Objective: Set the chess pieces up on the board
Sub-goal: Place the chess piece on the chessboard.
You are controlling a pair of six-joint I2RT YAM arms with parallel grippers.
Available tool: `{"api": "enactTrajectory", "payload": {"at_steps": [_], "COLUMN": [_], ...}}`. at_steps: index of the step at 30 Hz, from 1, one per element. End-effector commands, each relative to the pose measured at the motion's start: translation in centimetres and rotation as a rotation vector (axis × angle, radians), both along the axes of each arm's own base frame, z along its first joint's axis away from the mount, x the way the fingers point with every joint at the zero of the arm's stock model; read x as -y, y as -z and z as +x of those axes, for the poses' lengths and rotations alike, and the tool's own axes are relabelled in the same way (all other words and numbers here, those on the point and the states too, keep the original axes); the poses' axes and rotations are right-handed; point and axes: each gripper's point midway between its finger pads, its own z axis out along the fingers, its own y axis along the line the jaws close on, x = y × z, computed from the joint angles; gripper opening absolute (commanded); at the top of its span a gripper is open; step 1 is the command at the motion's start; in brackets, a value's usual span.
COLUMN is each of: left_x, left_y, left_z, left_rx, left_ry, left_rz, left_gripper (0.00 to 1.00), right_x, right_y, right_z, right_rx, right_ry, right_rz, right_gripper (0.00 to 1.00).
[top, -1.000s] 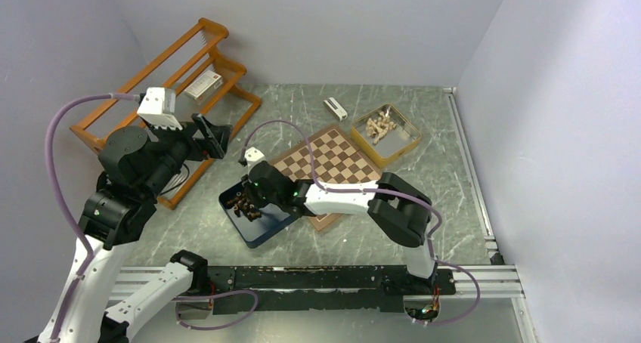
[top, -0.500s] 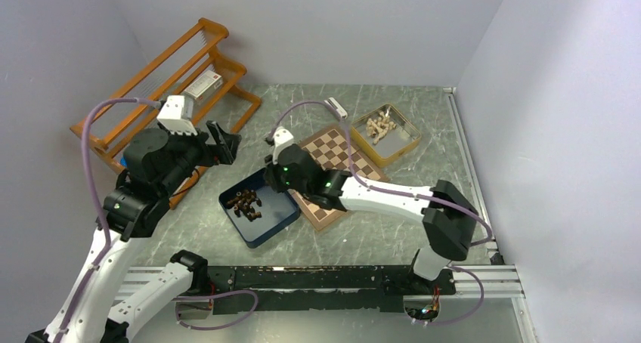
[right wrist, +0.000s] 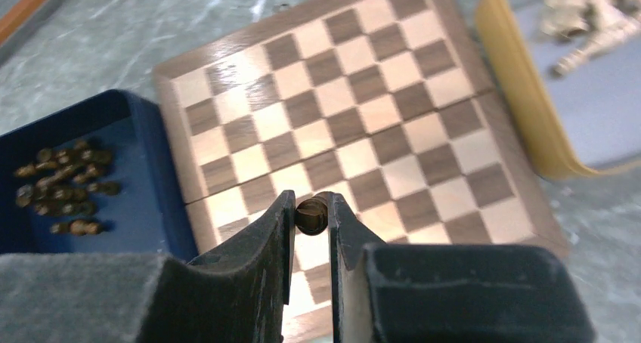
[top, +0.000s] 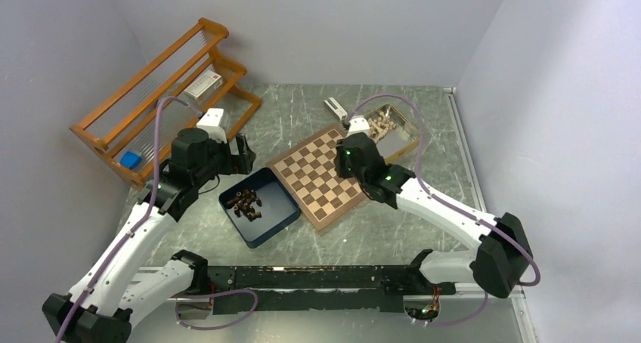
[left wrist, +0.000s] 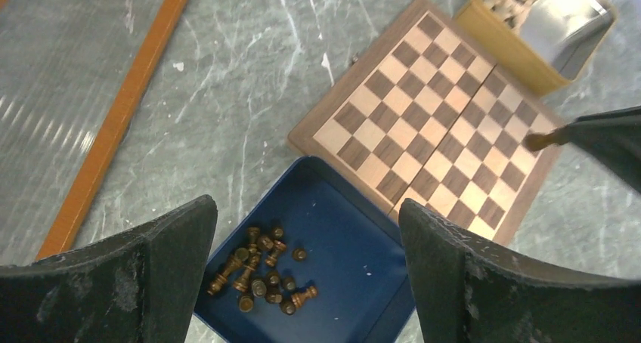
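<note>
The board point(top: 320, 175) lies bare in the middle of the table; it also shows in the left wrist view point(left wrist: 431, 128) and the right wrist view point(right wrist: 355, 124). Several dark brown chess pieces point(top: 246, 205) lie in a dark blue box point(top: 276, 214), also seen in the left wrist view point(left wrist: 261, 271) and the right wrist view point(right wrist: 60, 188). My right gripper point(right wrist: 311, 214) is shut on one dark chess piece point(right wrist: 311, 215) and holds it above the board's right side. My left gripper point(left wrist: 306, 282) is open and empty above the blue box.
A yellow-rimmed tin point(top: 401, 137) with pale beige pieces point(top: 380, 124) stands right of the board. An orange wooden rack point(top: 162, 94) holding a small box and a blue object stands at the back left. A small white object point(top: 335, 109) lies behind the board.
My right gripper has lifted a dark piece out of the blue box and carried it right, over the board. My left arm has swung down and right, over the blue box.
</note>
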Motion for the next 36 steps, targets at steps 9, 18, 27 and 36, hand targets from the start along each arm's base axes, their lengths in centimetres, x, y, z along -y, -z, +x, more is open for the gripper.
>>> {"api": "enactTrajectory", "payload": {"at_steps": [9, 18, 27, 36], "left_x": [0.4, 0.0, 0.0, 0.0], "left_y": [2.1, 1.6, 1.7, 1.8], "left_z": [1.5, 1.3, 1.3, 1.3], "left_rx": [-0.011, 0.005, 0.003, -0.002], "left_ry": [0.037, 0.022, 0.025, 0.021], "left_rz": [0.072, 0.073, 0.072, 0.073], "left_gripper": [0.95, 0.96, 0.96, 0.96], "right_x": [5.7, 6.1, 6.0, 4.9], "right_y": [3.1, 5.2, 6.8, 6.6], "right_z": [-1.2, -2.4, -3.0, -3.1], "right_rx": [-0.113, -0.134, -0.133, -0.070], "right_ry": [0.178, 0.196, 0.185, 0.096], "right_rz": [-0.025, 0.024, 0.065, 0.095], "right_gripper": [0.11, 0.11, 0.11, 0.12]}}
